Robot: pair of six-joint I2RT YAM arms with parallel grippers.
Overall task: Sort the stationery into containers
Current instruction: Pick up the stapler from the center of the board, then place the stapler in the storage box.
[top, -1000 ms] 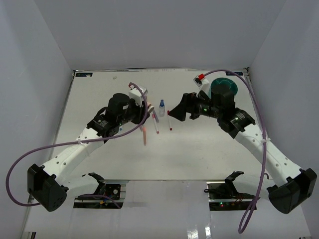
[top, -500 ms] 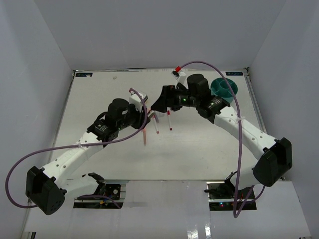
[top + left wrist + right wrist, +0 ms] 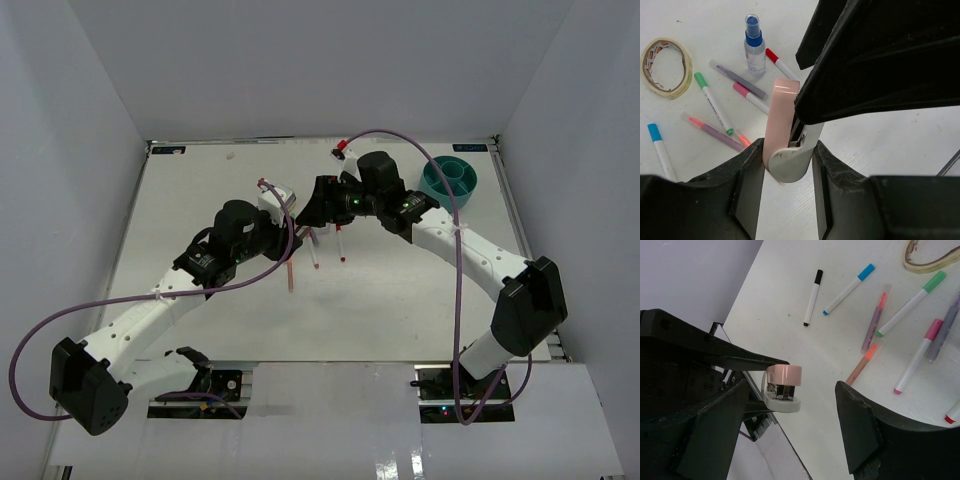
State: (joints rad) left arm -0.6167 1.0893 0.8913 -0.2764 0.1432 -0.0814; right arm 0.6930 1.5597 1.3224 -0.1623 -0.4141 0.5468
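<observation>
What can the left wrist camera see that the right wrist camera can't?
Only the left wrist view shows the blue-capped bottle. Only the right wrist view shows the black pen. Both show the pink-and-white stapler clamped in the left gripper, plus the tan loop, the green-capped pen and the blue-capped pen.

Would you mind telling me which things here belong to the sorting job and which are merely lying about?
Job: teal organiser, pink stapler, tape roll, spray bottle, green-capped pen, blue-capped pen, black marker.
Lying about: purple cable, dark sticker.
</observation>
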